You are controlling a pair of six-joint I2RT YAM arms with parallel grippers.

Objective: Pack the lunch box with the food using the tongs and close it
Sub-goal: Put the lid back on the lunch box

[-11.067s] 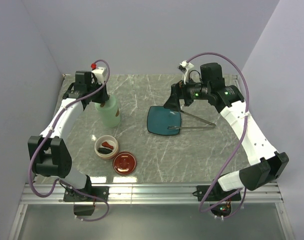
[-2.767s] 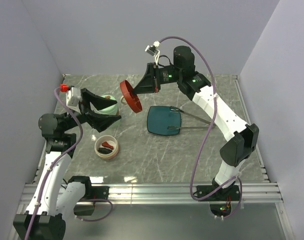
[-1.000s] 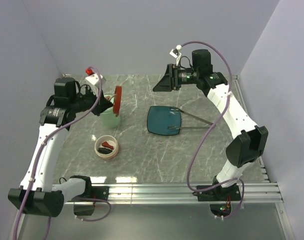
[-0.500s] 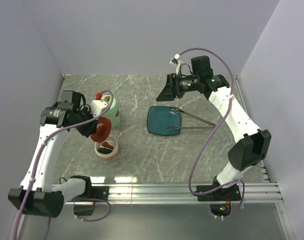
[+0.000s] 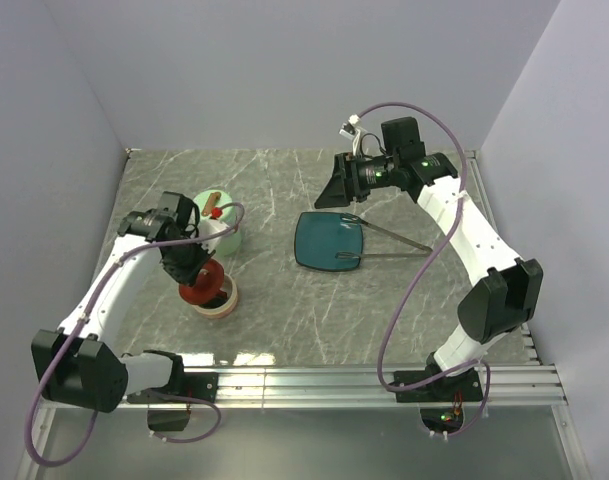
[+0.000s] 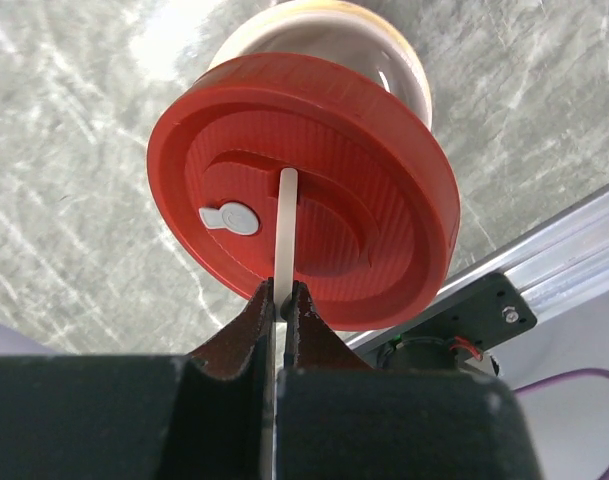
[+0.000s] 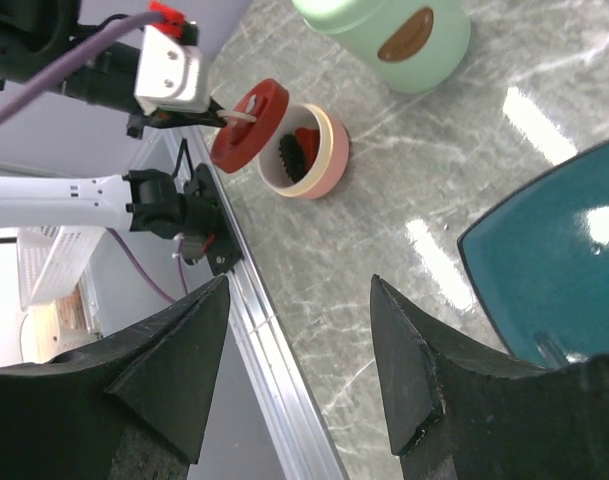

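The left tool (image 6: 281, 300) clamps the dark-red lid (image 6: 314, 190) by its white strap (image 6: 287, 230) — tilted, hanging just short of the cream bowl (image 6: 324, 18), which sits on the surface beyond the lid's far edge.

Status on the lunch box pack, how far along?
Done: the teal plate shows no food, the mint-green pot has its lid on, and the tongs lie at the plate's edge. In hand: the left gripper is shut on the red lid by its strap, tilted over the cream bowl, which holds food. Left: seat that lid. The right gripper hangs open, empty.
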